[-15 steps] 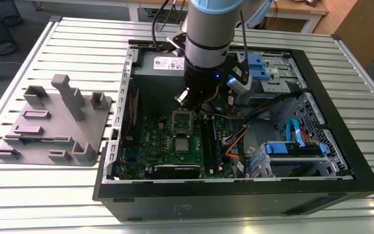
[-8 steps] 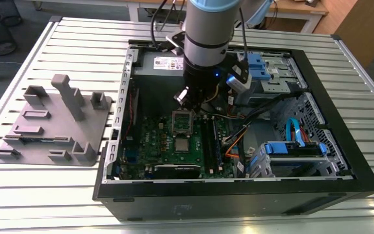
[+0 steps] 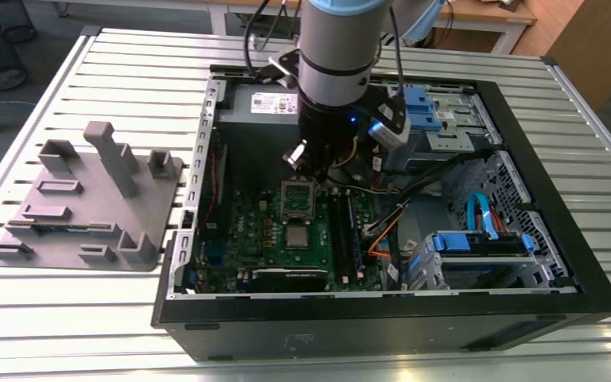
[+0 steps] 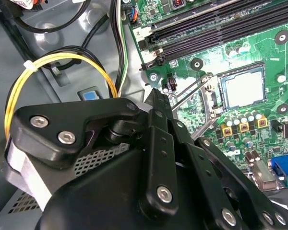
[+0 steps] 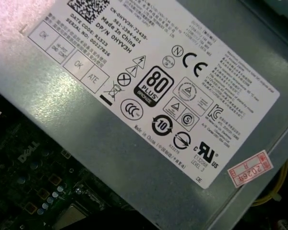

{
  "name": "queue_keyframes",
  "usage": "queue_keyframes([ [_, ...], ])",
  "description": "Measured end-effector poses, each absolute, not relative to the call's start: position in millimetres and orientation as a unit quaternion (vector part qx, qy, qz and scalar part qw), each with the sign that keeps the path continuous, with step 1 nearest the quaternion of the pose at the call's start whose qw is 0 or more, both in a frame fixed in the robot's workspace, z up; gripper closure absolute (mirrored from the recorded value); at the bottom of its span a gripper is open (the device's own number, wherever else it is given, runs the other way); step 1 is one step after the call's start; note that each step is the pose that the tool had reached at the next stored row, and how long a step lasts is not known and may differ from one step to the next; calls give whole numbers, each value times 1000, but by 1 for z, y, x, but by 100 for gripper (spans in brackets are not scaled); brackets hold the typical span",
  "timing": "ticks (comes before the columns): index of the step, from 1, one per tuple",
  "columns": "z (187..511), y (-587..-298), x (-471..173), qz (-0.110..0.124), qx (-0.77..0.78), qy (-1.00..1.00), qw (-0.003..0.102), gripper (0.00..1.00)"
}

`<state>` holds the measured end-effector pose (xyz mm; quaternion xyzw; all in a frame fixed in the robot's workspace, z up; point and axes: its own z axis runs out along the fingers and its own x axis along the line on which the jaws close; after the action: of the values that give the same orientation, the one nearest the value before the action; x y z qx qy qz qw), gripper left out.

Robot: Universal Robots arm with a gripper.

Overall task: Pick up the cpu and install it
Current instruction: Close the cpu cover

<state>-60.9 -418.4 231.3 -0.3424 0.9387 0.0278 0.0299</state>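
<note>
The cpu point(image 3: 298, 235), a small silvery square, lies flat in its socket on the green circuit board point(image 3: 258, 231) inside the open computer case. In the second wrist view the cpu point(image 4: 243, 86) shows pale inside the dark socket rim, with a thin metal lever point(image 4: 189, 91) raised beside it. The socket's dark frame point(image 3: 298, 196) stands open just beyond the chip. My gripper point(image 3: 318, 169) hangs above the board, over the frame's far end and apart from the cpu. Its black linkage point(image 4: 158, 143) fills the near part of the second wrist view.
A grey power supply point(image 3: 263, 103) with a white label point(image 5: 149, 96) sits behind the board. Cables point(image 4: 62, 62) run beside the gripper, and blue drive caddies point(image 3: 480, 243) stand on the exterior view's right. A grey plastic tray point(image 3: 83, 207) with posts rests on the slatted table point(image 3: 72, 318).
</note>
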Motion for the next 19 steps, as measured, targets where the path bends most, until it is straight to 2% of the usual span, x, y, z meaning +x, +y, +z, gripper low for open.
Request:
queue_keyframes([
  [19,237,-419,-65,26,-343,938,36,89],
])
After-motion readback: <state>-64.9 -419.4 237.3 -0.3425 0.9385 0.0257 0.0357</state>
